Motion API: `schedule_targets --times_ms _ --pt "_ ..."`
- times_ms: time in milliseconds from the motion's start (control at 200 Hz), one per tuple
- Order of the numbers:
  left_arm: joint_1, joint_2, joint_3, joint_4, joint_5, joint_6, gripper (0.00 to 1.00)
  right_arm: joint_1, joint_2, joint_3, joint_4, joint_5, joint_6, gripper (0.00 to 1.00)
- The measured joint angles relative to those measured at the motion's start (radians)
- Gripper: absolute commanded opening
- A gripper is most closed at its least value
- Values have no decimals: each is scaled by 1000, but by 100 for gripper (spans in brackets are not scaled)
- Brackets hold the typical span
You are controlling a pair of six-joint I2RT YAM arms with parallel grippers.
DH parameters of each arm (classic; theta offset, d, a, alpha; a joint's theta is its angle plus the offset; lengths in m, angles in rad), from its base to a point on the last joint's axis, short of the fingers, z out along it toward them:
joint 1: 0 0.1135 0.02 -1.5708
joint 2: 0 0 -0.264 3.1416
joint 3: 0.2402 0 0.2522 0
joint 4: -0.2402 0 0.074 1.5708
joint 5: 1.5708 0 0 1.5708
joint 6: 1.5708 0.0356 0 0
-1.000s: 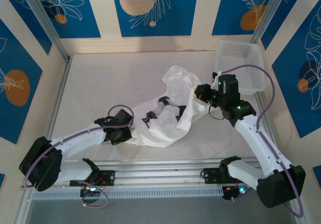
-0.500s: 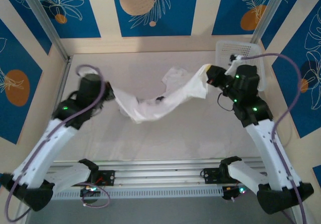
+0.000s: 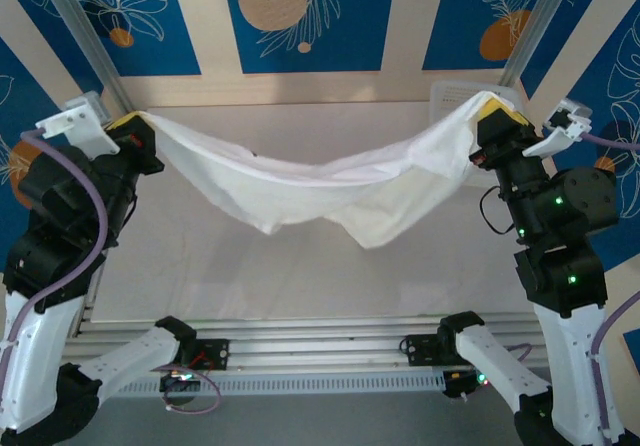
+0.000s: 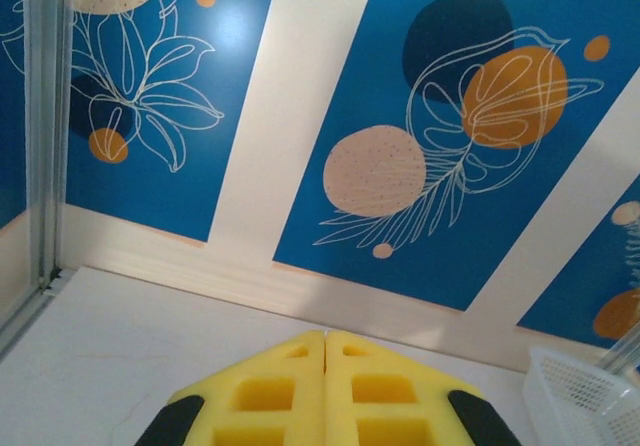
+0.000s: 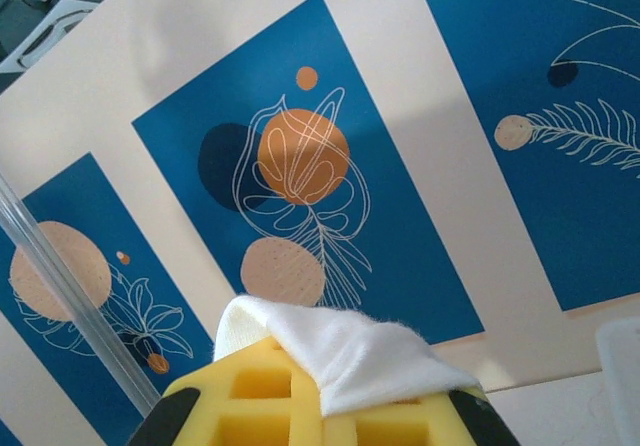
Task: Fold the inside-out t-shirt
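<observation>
- Left hand (image 3: pixel 133 124), high at the left side, is pressed together on one end of the thin white wrinkly fabric t-shirt (image 3: pixel 330 191).
- The t-shirt hangs spread between both hands, sagging over the white tabletop (image 3: pixel 200 276).
- Right hand (image 3: pixel 489 116), high at the right, pinches the other end.

White-shelled arms (image 3: pixel 30 336), black joints (image 3: pixel 60 196), purple cables (image 3: pixel 75 256), green lights (image 3: pixel 557 202), yellow foam gripper pads (image 4: pixel 290 366).

Your left claw (image 3: pixel 138 126) and right claw (image 3: pixel 488 118) both pinch the t-shirt (image 3: pixel 330 191), arms held high and wide apart.
</observation>
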Motion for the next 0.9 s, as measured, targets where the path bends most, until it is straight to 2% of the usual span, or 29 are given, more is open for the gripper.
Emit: schedule_targets --times_ms 200,380,550,740,830,900 --pt "44 179 -2 7 -8 23 0 -8 132 19 -32 0 -16 0" --pt "179 444 -138 115 125 -56 0 -67 314 -115 -31 -59 -2 0" --pt "244 737 -261 195 230 -118 0 -100 477 -309 -14 -114 38 0" --pt "282 1008 -222 243 312 -153 25 -101 627 -373 6 -179 62 0" --pt "298 1026 -216 242 332 -163 32 -101 630 -373 17 -190 64 0" --pt "310 993 -219 243 346 -169 34 -101 615 -373 26 -190 64 0"
